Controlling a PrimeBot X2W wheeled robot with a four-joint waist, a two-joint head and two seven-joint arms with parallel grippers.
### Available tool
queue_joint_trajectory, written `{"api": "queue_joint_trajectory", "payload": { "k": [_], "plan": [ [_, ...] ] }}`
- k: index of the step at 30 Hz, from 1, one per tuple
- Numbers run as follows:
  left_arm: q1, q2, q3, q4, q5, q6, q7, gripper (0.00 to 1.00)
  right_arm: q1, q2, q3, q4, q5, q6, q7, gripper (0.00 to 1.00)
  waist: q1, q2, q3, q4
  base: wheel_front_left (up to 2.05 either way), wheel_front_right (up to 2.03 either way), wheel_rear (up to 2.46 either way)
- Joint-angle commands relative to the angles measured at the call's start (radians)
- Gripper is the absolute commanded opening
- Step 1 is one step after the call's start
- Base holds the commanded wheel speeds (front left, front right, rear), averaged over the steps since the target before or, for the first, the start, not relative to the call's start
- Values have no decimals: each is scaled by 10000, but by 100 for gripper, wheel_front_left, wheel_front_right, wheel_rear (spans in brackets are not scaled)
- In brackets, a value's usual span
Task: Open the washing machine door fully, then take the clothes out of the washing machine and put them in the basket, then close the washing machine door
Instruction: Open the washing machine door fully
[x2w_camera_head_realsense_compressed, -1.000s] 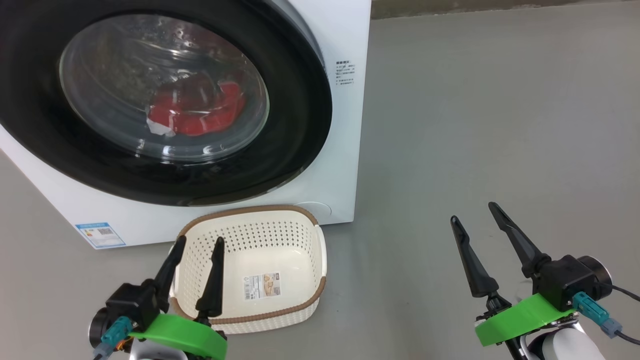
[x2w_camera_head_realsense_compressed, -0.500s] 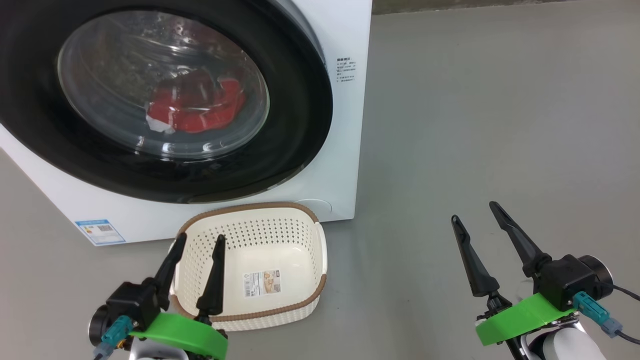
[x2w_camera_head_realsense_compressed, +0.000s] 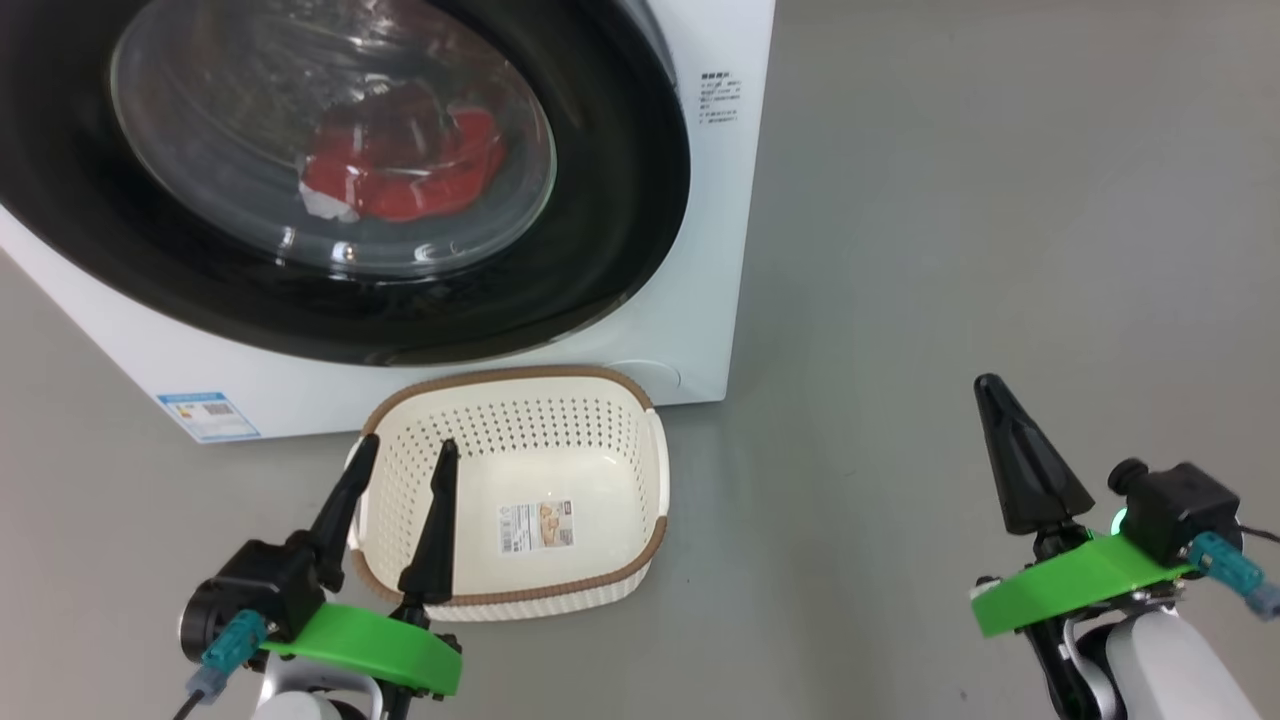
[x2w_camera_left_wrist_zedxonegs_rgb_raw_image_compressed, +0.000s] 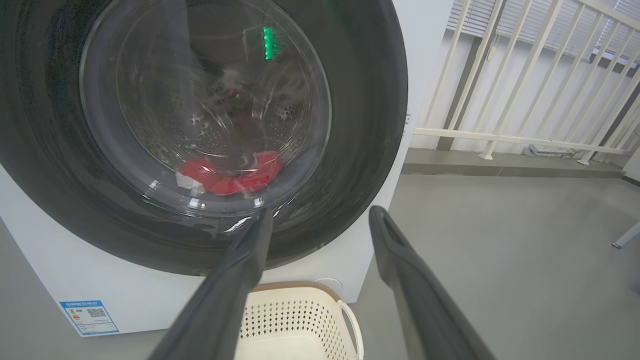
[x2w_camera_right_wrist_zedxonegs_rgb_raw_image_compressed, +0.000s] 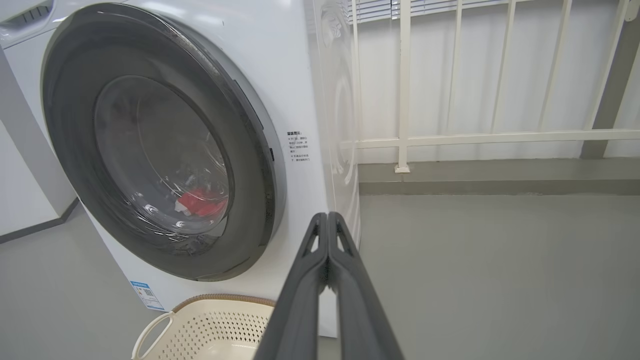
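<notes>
**Operator:** What does my head view give me?

**Spotter:** From nine to twelve o'clock you have the large round door (x2w_camera_head_realsense_compressed: 620, 200), with its glossy black rim and bulging clear glass. It looks shut against the big white boxy washing machine (x2w_camera_head_realsense_compressed: 725, 250). The bright red fabric clothes (x2w_camera_head_realsense_compressed: 410, 165) lie behind the glass, inside the drum. The small cream perforated plastic basket (x2w_camera_head_realsense_compressed: 520, 375) with the brown woven-look rim stands at six o'clock, just in front of the machine, with no clothes in it. Your left gripper (x2w_camera_head_realsense_compressed: 409, 443) is at seven o'clock with its fingers apart over the basket's near left rim. Your right gripper (x2w_camera_head_realsense_compressed: 990, 388) is at four o'clock, fingers pressed together on nothing, well clear of the machine over the grey floor (x2w_camera_head_realsense_compressed: 950, 200).

**Operator:** And the left wrist view?

**Spotter:** Your spread fingers point at the door's lower rim. The clothes are just left of centre and the basket at six.

**Operator:** The right wrist view?

**Spotter:** Your closed fingers aim at the machine's right front corner. The door is at ten o'clock and a white metal railing (x2w_camera_right_wrist_zedxonegs_rgb_raw_image_compressed: 475, 136) at two.

**Operator:** So how far along am I?

**Spotter:** I'd say nothing is done yet. You have to open the door, move the clothes and close the door.
</notes>
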Motion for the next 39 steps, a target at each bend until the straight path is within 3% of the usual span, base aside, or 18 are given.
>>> {"api": "queue_joint_trajectory", "payload": {
  "k": [1, 6, 19, 30, 39],
  "plan": [
    [-378, 177, 263, -334, -37, 79, -120, 100, -512, -39, 139, -40, 325, 4, -65, 0, 0, -1, 217, 114, 0, 0, 0],
    [-545, 177, 214, -521, -161, 135, -120, 100, -1344, -110, 145, 474, 1779, 4, -65, 0, 0, -1, 631, 278, 0, 0, 0],
    [-1127, 177, -7, -949, -288, 240, -120, 100, -3655, -1073, 931, 1179, 6521, 4, 134, 0, 0, -1, 1899, 849, 0, 0, 0],
    [-1514, 177, -128, -1422, -235, 314, -120, 100, -5755, -1370, 1178, 1147, 10828, 4, 2236, 0, 0, -1, 3001, 1259, 0, 0, 0],
    [-1638, 177, -160, -1687, -270, 377, -120, 100, -7159, -1284, 1118, 1721, 12380, 4, 3866, 0, 0, -1, 3588, 1444, 0, 0, 0]
  ]
}}
